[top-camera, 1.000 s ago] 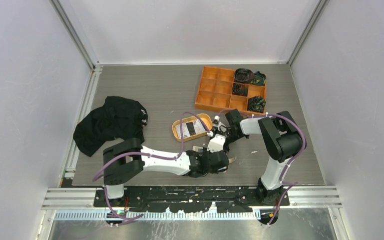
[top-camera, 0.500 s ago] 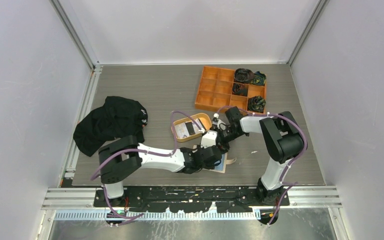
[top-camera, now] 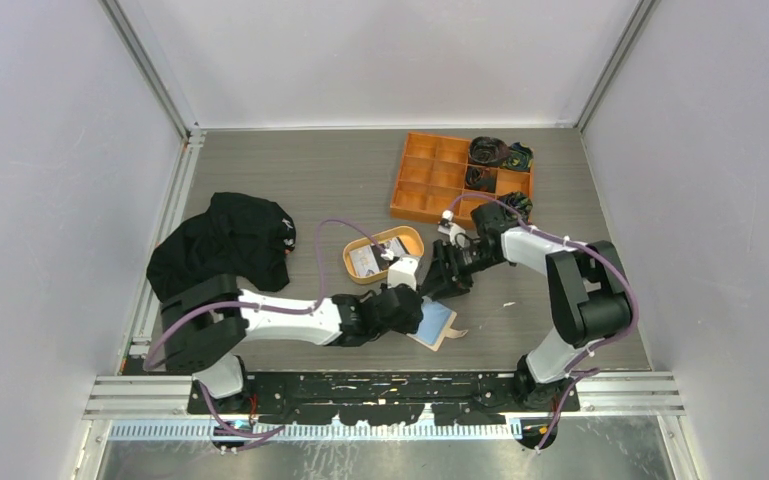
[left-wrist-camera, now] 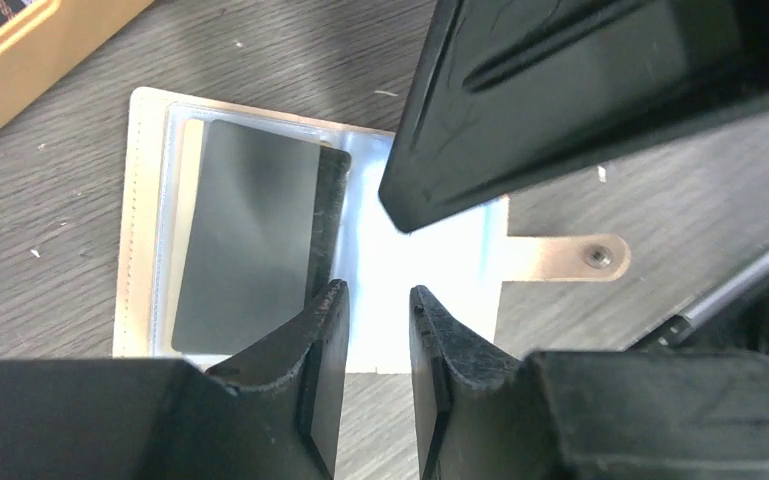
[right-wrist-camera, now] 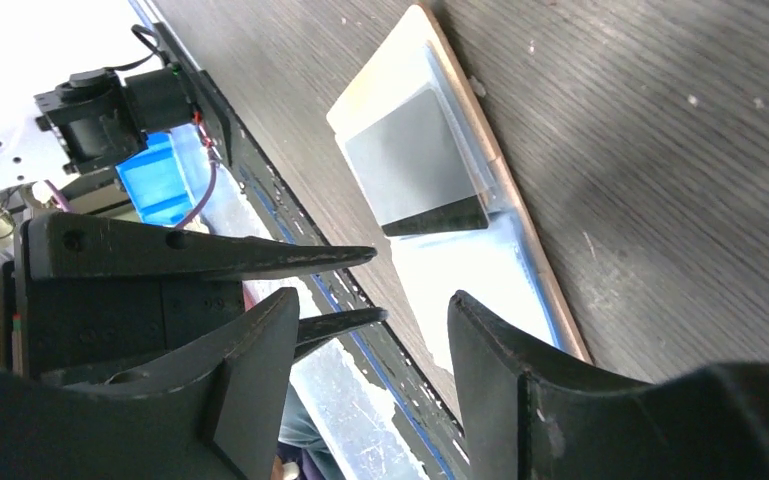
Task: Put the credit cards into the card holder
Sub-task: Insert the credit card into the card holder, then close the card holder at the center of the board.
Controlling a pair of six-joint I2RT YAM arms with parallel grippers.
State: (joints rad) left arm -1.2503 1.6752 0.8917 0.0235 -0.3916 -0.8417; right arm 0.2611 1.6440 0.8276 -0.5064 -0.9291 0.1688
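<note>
Because the card holder (left-wrist-camera: 370, 230) has to lie spread out for a card to slide in, it sits open flat on the desk (top-camera: 300, 190) close to the near edge, snap tab (left-wrist-camera: 570, 252) sticking out to one side. A dark card (left-wrist-camera: 245, 240) is already tucked under its clear sleeve, though one end looks not quite home. The left gripper (left-wrist-camera: 375, 295) hovers right over the holder's near edge. Its jaws are parted only by a narrow slit with nothing between them, and I cannot tell whether the tips actually touch the sleeve. My guess is that it stands there to pin the holder down or to nudge that card deeper.

Just beyond, the right gripper (right-wrist-camera: 372, 300) faces the holder from the far side. Its jaws are spread wide and empty, tilted down toward the sleeve, as if ready to steady the holder or to go for another card.

A little farther back is the oval tray (top-camera: 355, 262), where the remaining cards (top-camera: 380, 257) rest, one light and one dark so far as I can make out. So the job looks roughly a third done. Beyond that stands the orange compartment box (top-camera: 430, 185), and a black cloth (top-camera: 220, 245) lies heaped well off to the left.
</note>
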